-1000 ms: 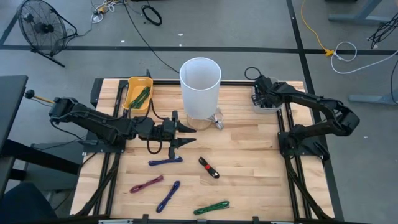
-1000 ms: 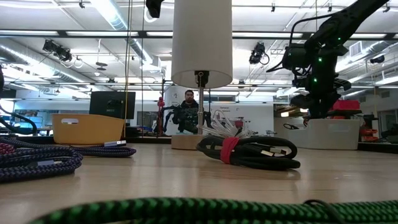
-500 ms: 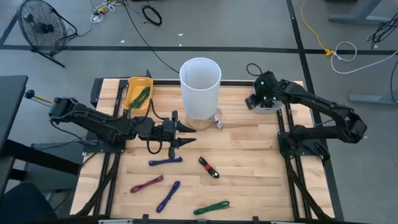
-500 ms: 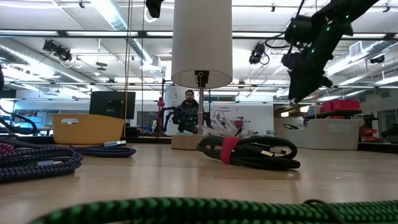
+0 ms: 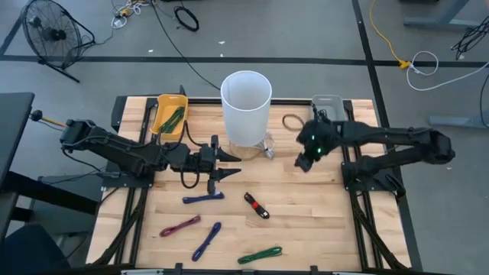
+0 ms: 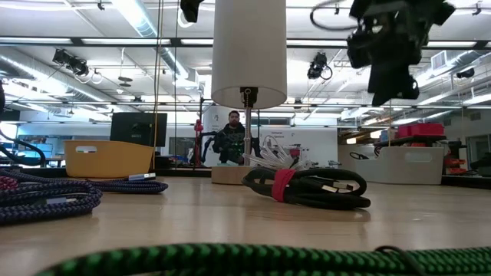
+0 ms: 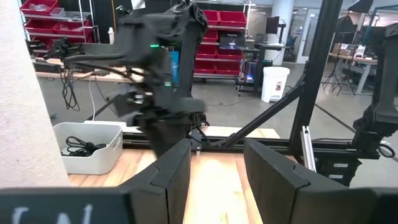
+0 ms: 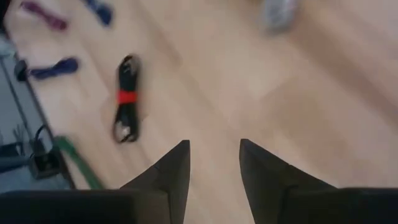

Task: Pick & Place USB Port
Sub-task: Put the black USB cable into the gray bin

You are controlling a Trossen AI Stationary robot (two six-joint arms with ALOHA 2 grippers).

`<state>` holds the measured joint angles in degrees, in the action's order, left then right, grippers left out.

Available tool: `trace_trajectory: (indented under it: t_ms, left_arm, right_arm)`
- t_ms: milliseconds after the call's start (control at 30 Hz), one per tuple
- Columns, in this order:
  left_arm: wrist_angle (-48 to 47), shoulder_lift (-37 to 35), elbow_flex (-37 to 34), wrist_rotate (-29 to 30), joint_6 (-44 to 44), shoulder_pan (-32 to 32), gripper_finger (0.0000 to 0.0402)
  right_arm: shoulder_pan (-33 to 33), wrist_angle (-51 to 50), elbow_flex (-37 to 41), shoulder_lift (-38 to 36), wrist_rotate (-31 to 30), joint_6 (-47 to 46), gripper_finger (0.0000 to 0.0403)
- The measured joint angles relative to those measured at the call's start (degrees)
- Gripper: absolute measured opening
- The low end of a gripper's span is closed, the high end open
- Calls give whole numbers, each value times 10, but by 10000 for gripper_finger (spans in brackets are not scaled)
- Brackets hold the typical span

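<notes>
Right tool (image 5: 305,162) swung off the grey bin (image 5: 327,101) toward the black cable (image 5: 257,205), fingers apart, empty; left tool (image 5: 229,164) waits, spread.

1. A grey floor (image 5: 306,30) surrounds the wooden table (image 5: 306,229), crossed by dark tape lines.
2. At the upper left of the high view stands a black floor fan (image 5: 50,34).
3. Loose cables lie on the floor: black at top centre, yellow and white at upper right.
4. The low view shows long ceiling strip lights (image 6: 138,19) and ducts.
5. Red storage bins (image 7: 224,37) fill shelves in the left wrist view's background.
6. A person (image 6: 232,138) sits far behind the table.
</notes>
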<state>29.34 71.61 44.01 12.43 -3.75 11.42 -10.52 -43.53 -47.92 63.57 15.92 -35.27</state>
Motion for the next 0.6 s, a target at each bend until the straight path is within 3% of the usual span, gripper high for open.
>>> trace_trajectory:
  t_ms: [200,367,600]
  left_arm:
    - [0,0,0,0,0,0,156]
    - [0,0,0,0,0,-1,156]
    - [0,0,0,0,0,-1,156]
  right_arm:
    - [165,83,0,12,-82,-107,136]
    - [278,196,0,68,-131,-163,136]
    - [335,352,0,195,-160,-199,136]
